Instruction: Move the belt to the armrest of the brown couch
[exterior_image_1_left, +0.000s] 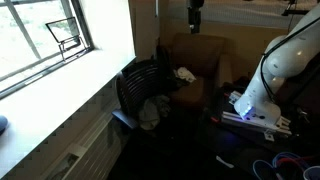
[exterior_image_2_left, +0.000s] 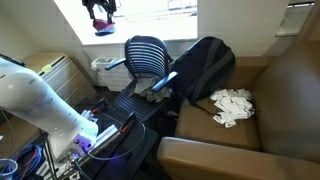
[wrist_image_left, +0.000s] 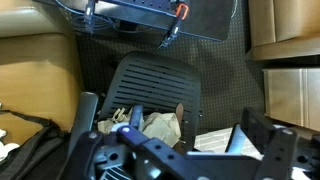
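Gripper (exterior_image_1_left: 196, 16) hangs high above the office chair (wrist_image_left: 155, 80), jaws apart in the wrist view. The belt is not clearly visible, probably the brown strip (wrist_image_left: 180, 112) on the seat clutter directly below. The brown couch (exterior_image_2_left: 270, 90) is just beside the chair.

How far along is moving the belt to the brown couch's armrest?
Done: nothing; the couch armrest is bare. In hand: nothing; the open gripper hangs high over the office chair, empty. Left: everything, finding, grasping and carrying the belt, which I cannot pick out.
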